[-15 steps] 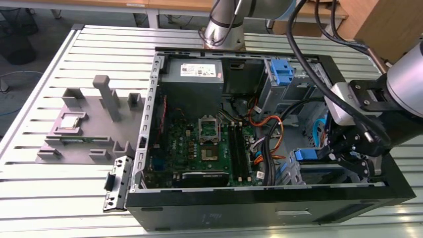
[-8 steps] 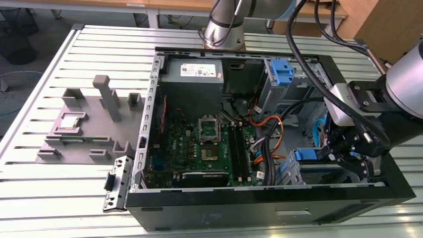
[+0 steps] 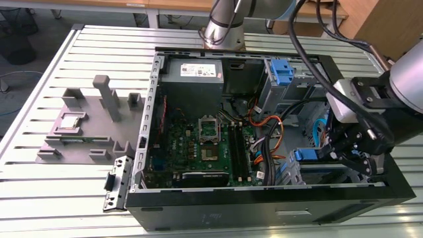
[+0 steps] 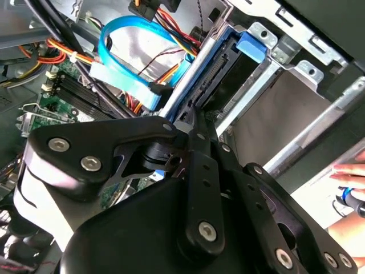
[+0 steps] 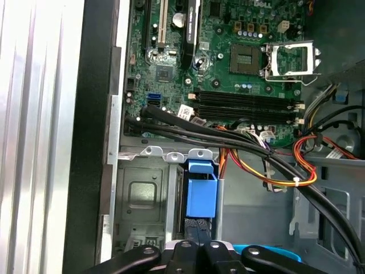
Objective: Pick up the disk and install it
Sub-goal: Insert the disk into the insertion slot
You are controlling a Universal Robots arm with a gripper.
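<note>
One open black metal computer case (image 3: 264,208) sits on one slatted grey metal tabletop (image 3: 66,198). It holds one green motherboard (image 3: 191,148), one grey power-supply box (image 3: 198,72), one blue plastic latch piece (image 3: 281,72) and one blue-framed silver disk (image 4: 199,71). There is also one black robot hand (image 3: 353,161), one grey moulded fixture (image 3: 86,129) and one person's bare hand (image 4: 348,191).

Ribbed metal table (image 3: 53,198) evenly lit, grey floor (image 3: 39,64) seen beyond, wooden desk (image 3: 178,5) and wooden panel (image 3: 387,25) set behind
</note>
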